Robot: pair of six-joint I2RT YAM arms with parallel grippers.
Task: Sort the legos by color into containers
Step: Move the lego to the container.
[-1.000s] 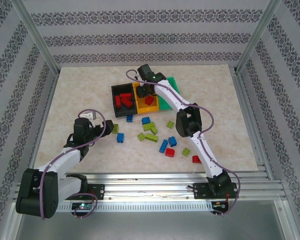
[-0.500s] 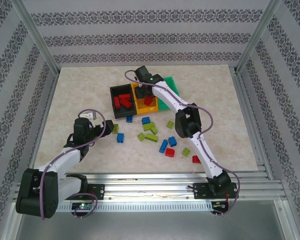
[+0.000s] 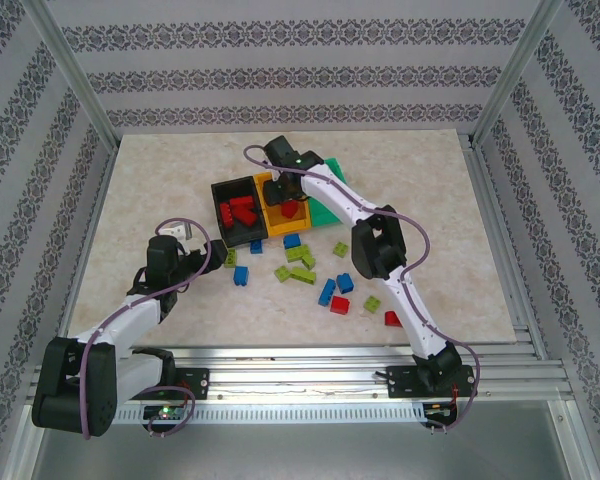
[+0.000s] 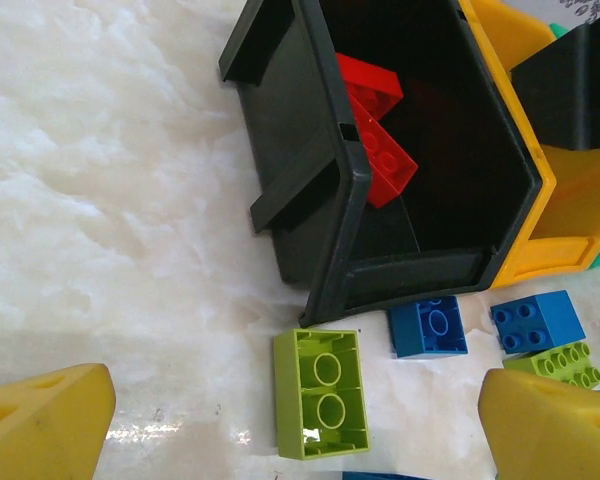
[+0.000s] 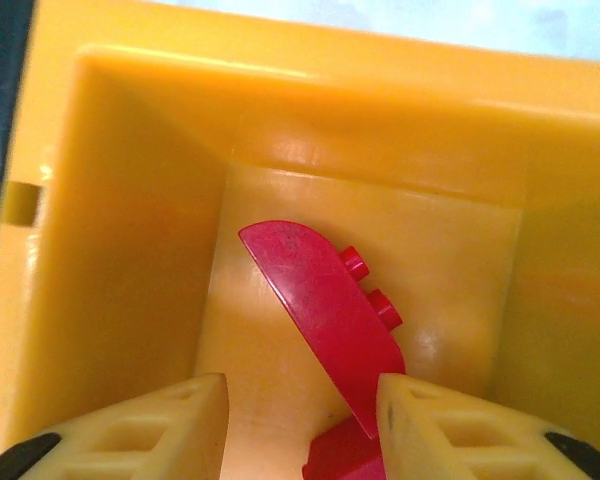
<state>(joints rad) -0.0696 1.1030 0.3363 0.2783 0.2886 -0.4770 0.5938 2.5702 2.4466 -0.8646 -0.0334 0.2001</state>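
Observation:
The containers stand joined in a row: a black bin (image 3: 223,195) with red legos (image 3: 242,210) in it, an orange-yellow bin (image 3: 276,219) and a green bin (image 3: 329,208) partly under the right arm. My right gripper (image 3: 286,192) reaches down into the orange-yellow bin (image 5: 130,200). It is open (image 5: 300,400), and a curved red lego (image 5: 325,310) leans against its right finger. My left gripper (image 4: 300,430) is open and low over the table. An upturned lime green lego (image 4: 320,393) lies between its fingers, just before the black bin (image 4: 300,190).
Loose legos lie scattered on the marble board in front of the bins: blue ones (image 3: 292,241) (image 3: 326,292), lime ones (image 3: 300,255) (image 3: 373,303), red ones (image 3: 341,304) (image 3: 391,319). Two blue bricks (image 4: 428,325) (image 4: 537,320) rest against the bins' near wall. Metal frame posts stand round the board.
The row of bins has slid and turned leftward and nearer with the right gripper inside the orange-yellow one. The left arm has not moved.

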